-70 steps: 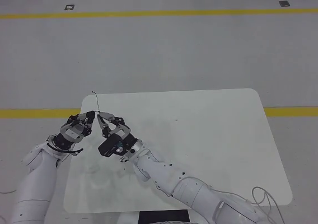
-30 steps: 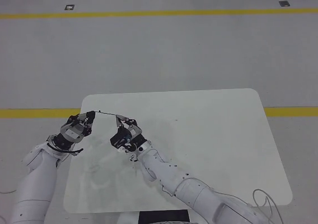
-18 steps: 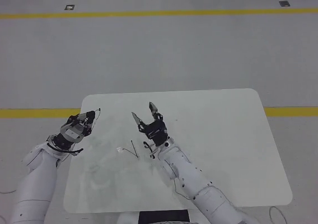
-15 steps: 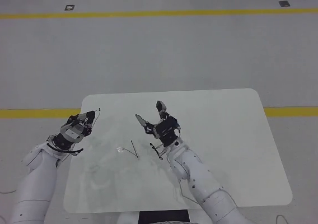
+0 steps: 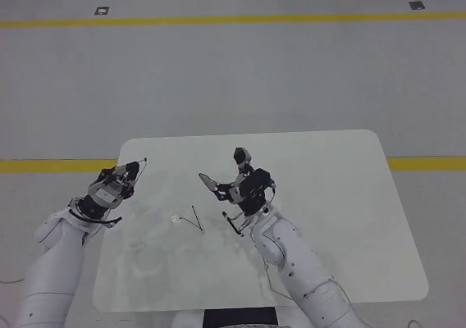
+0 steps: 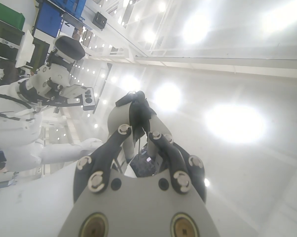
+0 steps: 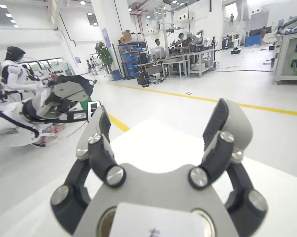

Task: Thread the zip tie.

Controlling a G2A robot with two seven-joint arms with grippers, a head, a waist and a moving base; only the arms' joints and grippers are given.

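The zip tie (image 5: 142,163) is a thin black strip whose free end sticks up over the table's far left corner. My left gripper (image 5: 130,170) is shut on it. In the left wrist view the strip (image 6: 139,144) runs down between the closed pads of that gripper (image 6: 138,99). My right gripper (image 5: 221,165) hovers over the table to the right of the left one, open with nothing between its fingers. It also stands wide open in the right wrist view (image 7: 160,122), where the left gripper (image 7: 72,91) is farther off.
The white table (image 5: 323,205) has rounded corners. A short thin dark strip (image 5: 196,218) and a small clear piece (image 5: 173,218) lie on it between the two arms. A yellow floor line (image 5: 438,163) passes behind the table.
My right gripper let go of the zip tie's free end, opened and drew away to the right. The tie's end is now close by the left gripper's fingertips. The left arm kept still.
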